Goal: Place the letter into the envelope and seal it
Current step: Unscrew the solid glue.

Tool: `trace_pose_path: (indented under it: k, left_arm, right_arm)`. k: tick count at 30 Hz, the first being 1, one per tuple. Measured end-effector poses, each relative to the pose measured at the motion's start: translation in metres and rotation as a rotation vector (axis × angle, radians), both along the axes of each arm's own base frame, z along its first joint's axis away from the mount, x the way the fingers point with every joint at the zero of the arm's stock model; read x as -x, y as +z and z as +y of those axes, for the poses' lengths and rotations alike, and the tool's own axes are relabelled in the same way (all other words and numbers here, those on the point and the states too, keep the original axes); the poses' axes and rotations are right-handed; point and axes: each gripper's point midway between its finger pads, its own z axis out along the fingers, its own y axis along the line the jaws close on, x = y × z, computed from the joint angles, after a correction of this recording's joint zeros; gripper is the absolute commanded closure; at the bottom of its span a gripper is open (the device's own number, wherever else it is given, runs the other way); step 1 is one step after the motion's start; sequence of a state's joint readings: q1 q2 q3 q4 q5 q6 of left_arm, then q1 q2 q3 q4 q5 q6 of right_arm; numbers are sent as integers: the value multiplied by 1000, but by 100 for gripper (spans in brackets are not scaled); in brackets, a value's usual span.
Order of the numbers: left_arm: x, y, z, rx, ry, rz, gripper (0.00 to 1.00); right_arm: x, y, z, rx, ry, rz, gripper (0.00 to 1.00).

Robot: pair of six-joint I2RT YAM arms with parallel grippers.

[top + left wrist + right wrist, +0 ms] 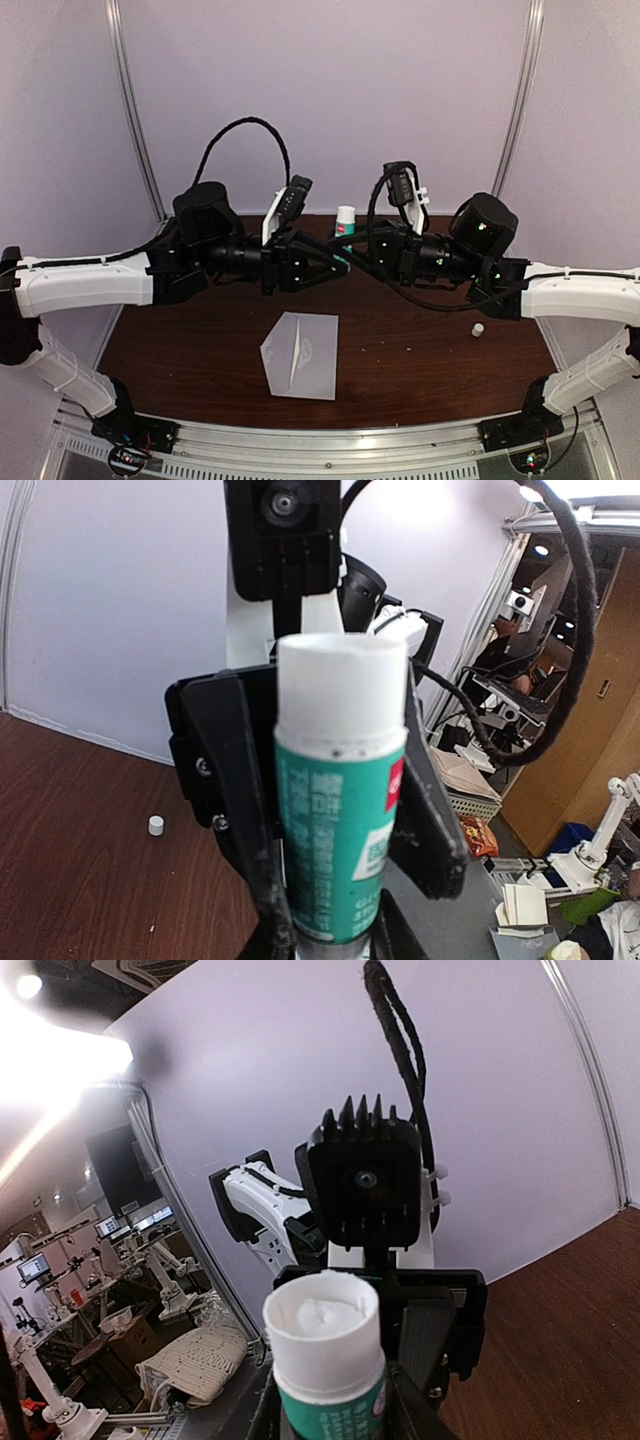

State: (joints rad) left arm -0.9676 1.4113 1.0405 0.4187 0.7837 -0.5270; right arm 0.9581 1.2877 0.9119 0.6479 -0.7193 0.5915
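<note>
A: Where is each thing at this moment?

B: The envelope (305,355) lies flat on the desk (420,370), near the front edge, with its pointed flap opened to the left. I see no separate letter on the wood. I judge it is already inside, but I cannot confirm this.

A: And the arms?

B: They meet high above the desk. The left pincer (335,935) is narrow and grips an uncapped glue stick (340,810), which stands upright. The right pincer (330,1410) is placed around the same stick, but whether its pads really press it I cannot tell. The small white cap (478,328) sits on the desk near the right arm, well apart from the envelope.

A: What can go wrong?

B: Two grips on one smooth tube may pull against each other, so the stick can tilt, slip and fall on the envelope. Also, nothing holds the envelope down, so rubbing glue on the flap may push it away or crease it. And the bare glue end can smear on a finger.
</note>
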Motion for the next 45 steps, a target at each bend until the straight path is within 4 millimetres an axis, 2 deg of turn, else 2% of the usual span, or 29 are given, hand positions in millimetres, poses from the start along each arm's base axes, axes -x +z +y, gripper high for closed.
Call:
trace_pose_path:
  k: [2, 7, 9, 13, 17, 24, 27, 30, 37, 40, 45]
  left_arm:
    - [0, 0, 0, -1, -3, 0, 100]
    - [2, -1, 0, -2, -12, 7, 100]
    - [2, -1, 0, -5, -8, 9, 100]
    - [-3, -4, -1, -16, 16, 10, 100]
    - [-14, -12, -2, -47, 85, 15, 100]
    - [-56, -28, 2, -122, 340, 32, 100]
    - [-80, -41, 10, -185, 485, 51, 100]
    - [-95, -57, 18, -250, 587, 63, 100]
    - [-116, -83, 33, -355, 715, 63, 100]
    - [-118, -85, 35, -366, 727, 63, 100]
    - [-114, -82, 31, -351, 710, 60, 100]
  right_arm:
    - [0, 0, 0, 0, 0, 3, 72]
    - [-1, -1, 0, 4, -4, -5, 94]
    - [-1, -2, 0, 8, -7, -12, 100]
    - [-5, -5, 0, 22, -31, -8, 100]
    - [-19, -14, 1, 62, -107, 6, 100]
    - [-65, -31, 8, 218, -372, 60, 100]
    - [-90, -46, 16, 301, -507, 101, 100]
    - [-109, -64, 24, 369, -613, 163, 100]
    - [-131, -90, 37, 425, -731, 289, 100]
    - [-132, -92, 37, 429, -739, 300, 89]
    - [-125, -88, 31, 426, -739, 284, 55]
